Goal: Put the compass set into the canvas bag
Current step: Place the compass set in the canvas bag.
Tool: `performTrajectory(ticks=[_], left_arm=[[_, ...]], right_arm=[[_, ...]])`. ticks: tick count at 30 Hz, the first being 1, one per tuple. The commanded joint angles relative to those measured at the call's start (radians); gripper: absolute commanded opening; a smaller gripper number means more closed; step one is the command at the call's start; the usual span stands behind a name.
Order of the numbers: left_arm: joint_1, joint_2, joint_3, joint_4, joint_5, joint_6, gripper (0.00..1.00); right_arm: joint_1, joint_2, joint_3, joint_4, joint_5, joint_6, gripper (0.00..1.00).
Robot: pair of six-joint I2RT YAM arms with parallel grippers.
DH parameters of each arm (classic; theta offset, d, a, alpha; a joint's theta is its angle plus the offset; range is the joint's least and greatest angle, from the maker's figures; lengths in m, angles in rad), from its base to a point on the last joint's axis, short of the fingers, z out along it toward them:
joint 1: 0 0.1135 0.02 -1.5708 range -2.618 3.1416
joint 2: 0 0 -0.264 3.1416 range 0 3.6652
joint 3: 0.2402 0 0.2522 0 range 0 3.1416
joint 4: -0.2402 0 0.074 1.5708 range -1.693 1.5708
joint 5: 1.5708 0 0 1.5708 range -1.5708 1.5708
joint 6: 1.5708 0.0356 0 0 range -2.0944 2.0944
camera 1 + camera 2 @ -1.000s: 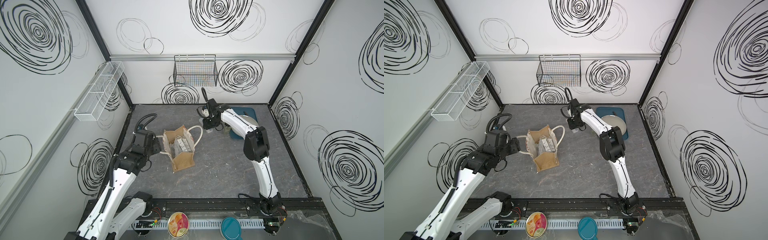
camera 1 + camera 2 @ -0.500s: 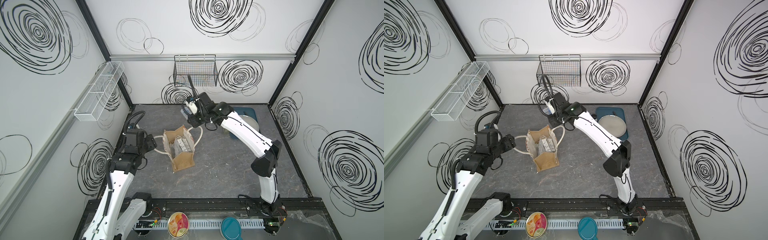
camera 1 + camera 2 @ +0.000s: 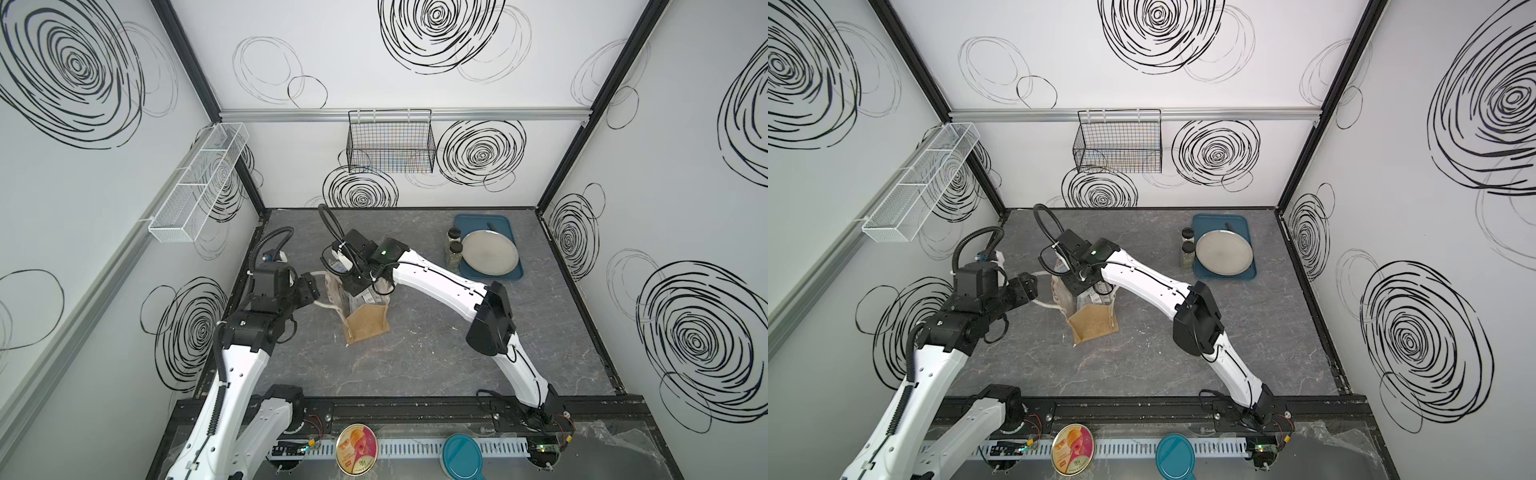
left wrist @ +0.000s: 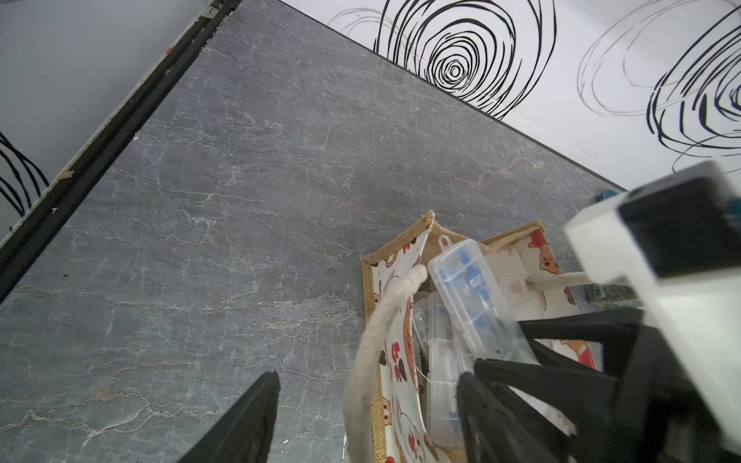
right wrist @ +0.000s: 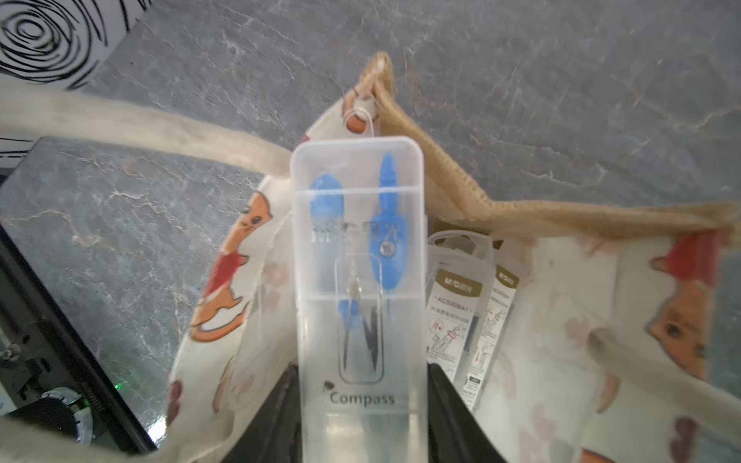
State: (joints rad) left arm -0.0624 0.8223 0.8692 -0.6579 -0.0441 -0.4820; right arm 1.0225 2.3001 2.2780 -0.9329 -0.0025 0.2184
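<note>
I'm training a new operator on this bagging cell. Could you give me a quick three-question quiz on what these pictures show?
1. True or false: the right gripper holds nothing.
2. What passes between the open fingers of the left gripper? A the rope handle; B a pencil; C nothing.
3. Fill in: the clear case of the compass set bears the printed word ____.
Key: 1 false, it clamps the compass set at the mouth of the canvas bag; 2 A; 3 Compass.

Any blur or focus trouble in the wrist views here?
Right wrist view: the compass set is legible, though the rope handle smears; left wrist view: the tabletop is crisp, the white housing close to the lens is soft.
</note>
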Motion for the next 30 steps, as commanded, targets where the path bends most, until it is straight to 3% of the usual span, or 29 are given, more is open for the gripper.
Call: performTrajectory(ticks=[1, 3, 7, 13, 18, 26, 30], left_arm=[[0.006, -0.014, -0.016, 0.041, 0.02, 0.0, 0.73], [0.004, -0.012, -0.024, 0.046, 0.031, -0.001, 0.73], [-0.007, 0.001, -0.027, 0.046, 0.03, -0.001, 0.72], [-0.033, 0.025, -0.021, 0.053, 0.018, -0.001, 0.71], [-0.075, 0.055, -0.015, 0.065, 0.002, -0.007, 0.66], [-0.129, 0.091, -0.01, 0.084, -0.021, -0.021, 0.43], [-0.141, 0.104, -0.01, 0.088, -0.022, -0.022, 0.33]], right_arm=[[-0.005, 0.004, 0.014, -0.021, -0.012, 0.061, 0.43], [-0.006, 0.017, 0.017, -0.02, -0.026, 0.079, 0.47], [-0.005, 0.016, 0.045, -0.03, -0.012, 0.082, 0.7], [-0.013, -0.102, 0.065, -0.072, 0.114, 0.056, 0.75], [-0.043, -0.259, -0.032, -0.043, 0.257, 0.032, 0.76], [-0.214, -0.404, -0.341, 0.052, 0.085, 0.074, 0.71], [-0.254, -0.422, -0.446, 0.135, -0.083, 0.087, 0.61]])
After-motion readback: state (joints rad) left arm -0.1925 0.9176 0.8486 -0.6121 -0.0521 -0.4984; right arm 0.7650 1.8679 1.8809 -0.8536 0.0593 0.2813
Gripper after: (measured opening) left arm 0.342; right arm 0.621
